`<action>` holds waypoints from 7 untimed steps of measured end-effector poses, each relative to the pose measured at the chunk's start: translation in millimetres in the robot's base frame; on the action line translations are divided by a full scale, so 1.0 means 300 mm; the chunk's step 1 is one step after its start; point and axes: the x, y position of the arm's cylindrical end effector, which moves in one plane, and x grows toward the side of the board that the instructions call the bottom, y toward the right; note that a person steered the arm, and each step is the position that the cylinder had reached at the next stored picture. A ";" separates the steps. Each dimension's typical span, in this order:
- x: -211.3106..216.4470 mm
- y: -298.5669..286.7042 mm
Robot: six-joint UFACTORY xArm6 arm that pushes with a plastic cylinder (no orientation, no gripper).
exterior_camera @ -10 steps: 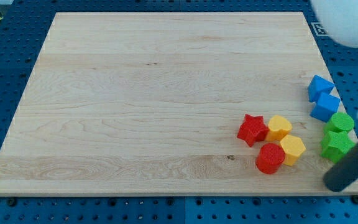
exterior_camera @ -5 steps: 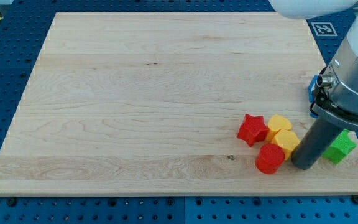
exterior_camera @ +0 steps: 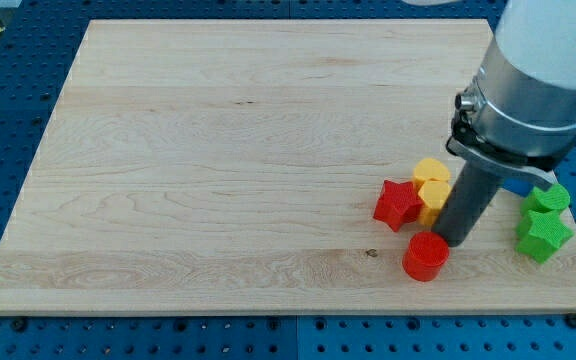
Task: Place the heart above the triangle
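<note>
Heart-shaped yellow plastic block (exterior_camera: 431, 170), as far as you can judge its shape, sits low on the right of the pale wooden tabletop (exterior_camera: 218, 150), touching a second yellow block (exterior_camera: 433, 198) beside a red star block (exterior_camera: 396, 203). You have no jaws, only my tip (exterior_camera: 455, 240), just right of the yellows, seemingly placed to shove them. A blue block (exterior_camera: 516, 184), perhaps the triangle, hides behind the rod

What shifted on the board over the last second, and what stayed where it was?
My tip swept in from the view's right and now sits among the blocks, just behind and right of the red cylinder. The two yellow blocks were pushed up and left. The red star slid slightly left, and the cylinder nudged left. The green blocks kept their place; the blue blocks are now mostly hidden behind the arm.
</note>
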 end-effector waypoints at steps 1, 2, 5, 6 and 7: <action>-0.015 0.000; -0.019 -0.043; -0.116 -0.120; -0.171 -0.133; -0.164 -0.110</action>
